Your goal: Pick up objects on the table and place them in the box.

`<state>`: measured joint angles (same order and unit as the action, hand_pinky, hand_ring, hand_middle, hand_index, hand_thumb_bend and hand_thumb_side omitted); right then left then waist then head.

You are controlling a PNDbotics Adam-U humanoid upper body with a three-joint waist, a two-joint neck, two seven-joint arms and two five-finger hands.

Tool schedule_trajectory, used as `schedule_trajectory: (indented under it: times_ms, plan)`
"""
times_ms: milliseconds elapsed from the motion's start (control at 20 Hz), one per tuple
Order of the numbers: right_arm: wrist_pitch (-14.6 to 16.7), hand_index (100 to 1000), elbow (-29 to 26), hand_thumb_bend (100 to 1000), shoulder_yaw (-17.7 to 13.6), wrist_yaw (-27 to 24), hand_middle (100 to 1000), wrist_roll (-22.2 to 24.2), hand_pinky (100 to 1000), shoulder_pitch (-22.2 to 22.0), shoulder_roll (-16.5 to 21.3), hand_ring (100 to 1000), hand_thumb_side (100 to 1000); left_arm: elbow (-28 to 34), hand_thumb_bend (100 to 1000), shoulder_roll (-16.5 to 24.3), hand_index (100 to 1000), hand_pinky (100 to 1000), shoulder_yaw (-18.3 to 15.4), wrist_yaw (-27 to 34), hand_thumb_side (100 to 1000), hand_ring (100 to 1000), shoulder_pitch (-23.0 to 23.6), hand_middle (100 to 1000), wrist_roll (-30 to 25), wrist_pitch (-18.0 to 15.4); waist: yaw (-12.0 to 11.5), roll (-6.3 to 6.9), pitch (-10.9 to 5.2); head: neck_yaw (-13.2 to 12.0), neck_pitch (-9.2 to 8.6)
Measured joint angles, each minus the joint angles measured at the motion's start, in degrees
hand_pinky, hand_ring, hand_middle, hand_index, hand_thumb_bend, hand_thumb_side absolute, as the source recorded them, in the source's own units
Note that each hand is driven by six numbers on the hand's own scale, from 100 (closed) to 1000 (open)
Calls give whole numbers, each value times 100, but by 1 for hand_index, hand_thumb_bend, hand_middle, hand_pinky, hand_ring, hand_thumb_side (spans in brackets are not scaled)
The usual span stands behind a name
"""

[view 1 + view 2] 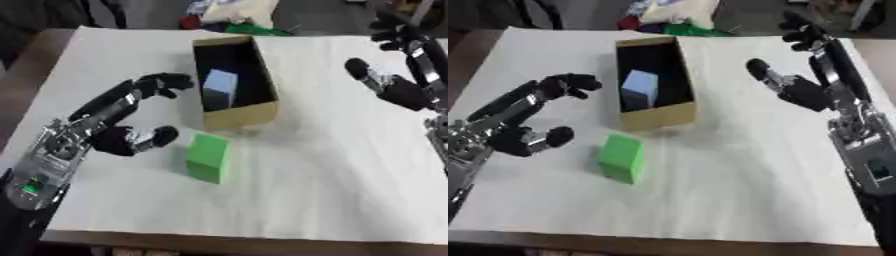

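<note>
Green block (208,158): just right of the thumb tip, untouched.
Left hand (122,122): fingers spread, holding nothing.
Right hand (815,75): fingers relaxed, empty.
Box (262,112): beyond the left fingertips, blue block (219,89) inside.

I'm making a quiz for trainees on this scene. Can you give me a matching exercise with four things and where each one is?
Things:
1. blue block
2. green block
3. left hand
4. right hand

Places:
A. on the table in front of the box
B. inside the box
C. open, right of the box
D. open, just left of the green block

Pairs: 1-B, 2-A, 3-D, 4-C
</note>
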<state>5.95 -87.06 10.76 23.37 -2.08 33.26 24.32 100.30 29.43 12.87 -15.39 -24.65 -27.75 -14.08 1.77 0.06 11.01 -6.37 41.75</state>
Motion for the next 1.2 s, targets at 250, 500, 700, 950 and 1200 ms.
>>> schedule_trajectory:
  times_ms: [250,500,700,950,1200]
  plan:
    - [-22,990,-44,613,-20,-51,842,-5,792,-78,21,827,830,-275,456,128,991,850,465,-341,761,908,-296,863,-389,58,34,25,-2,-10,3]
    - [-28,990,-54,602,-18,-80,841,22,792,-111,21,827,832,-738,334,140,996,852,922,-371,719,908,-552,866,-804,29,68,62,-4,-31,18]
    - [-24,989,-54,596,-14,-81,841,45,792,-152,21,827,831,-1064,323,139,999,858,1170,-334,716,911,-691,871,-1149,-24,87,69,-5,-49,50]
    - [-18,989,-54,589,-13,-81,841,78,792,-158,21,827,830,-1290,379,136,1000,864,1301,-334,734,914,-788,878,-1514,-101,98,90,-9,-51,54]
    - [-17,989,-53,581,-13,-81,841,88,792,-204,21,827,829,-1354,494,134,1000,866,1306,-428,761,916,-820,883,-1691,-171,100,93,-11,-51,55]
